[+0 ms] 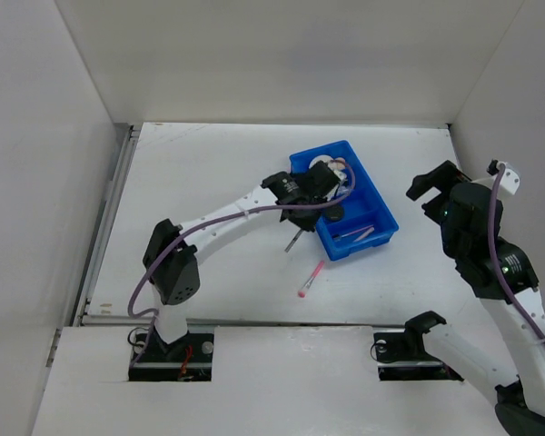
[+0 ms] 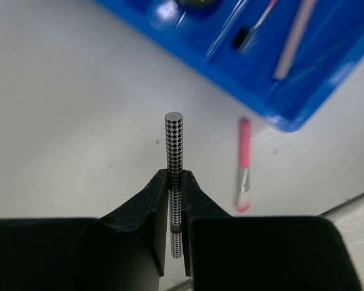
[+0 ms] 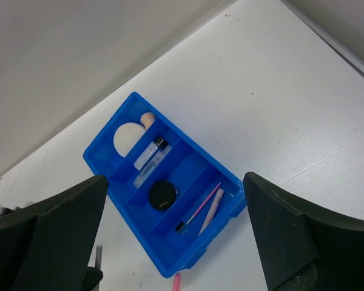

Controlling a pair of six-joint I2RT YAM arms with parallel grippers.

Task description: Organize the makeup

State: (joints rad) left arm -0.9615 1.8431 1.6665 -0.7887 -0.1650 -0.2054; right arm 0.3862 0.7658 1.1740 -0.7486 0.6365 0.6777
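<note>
My left gripper point(image 2: 175, 182) is shut on a thin black-and-white checked pencil point(image 2: 174, 151) and holds it at a slant over the table, just left of the blue tray point(image 1: 375, 187). In the top view the gripper point(image 1: 300, 223) is at the tray's near-left edge. A pink brush point(image 1: 311, 279) lies on the table in front of the tray. In the tray I see a cream round puff point(image 3: 127, 138), a clear black-capped tube point(image 3: 150, 153), a clear case point(image 3: 144, 177), a black round compact point(image 3: 162, 195), a thin pink stick point(image 3: 200, 208) and a beige pencil point(image 3: 213, 211). My right gripper point(image 3: 174, 176) is open and empty, high up to the right of the tray.
White walls enclose the table on the left, back and right. A metal rail point(image 1: 109, 218) runs along the left edge. The tray sits right of the table's middle, turned at an angle. My right arm point(image 1: 472, 236) stands to the right of it.
</note>
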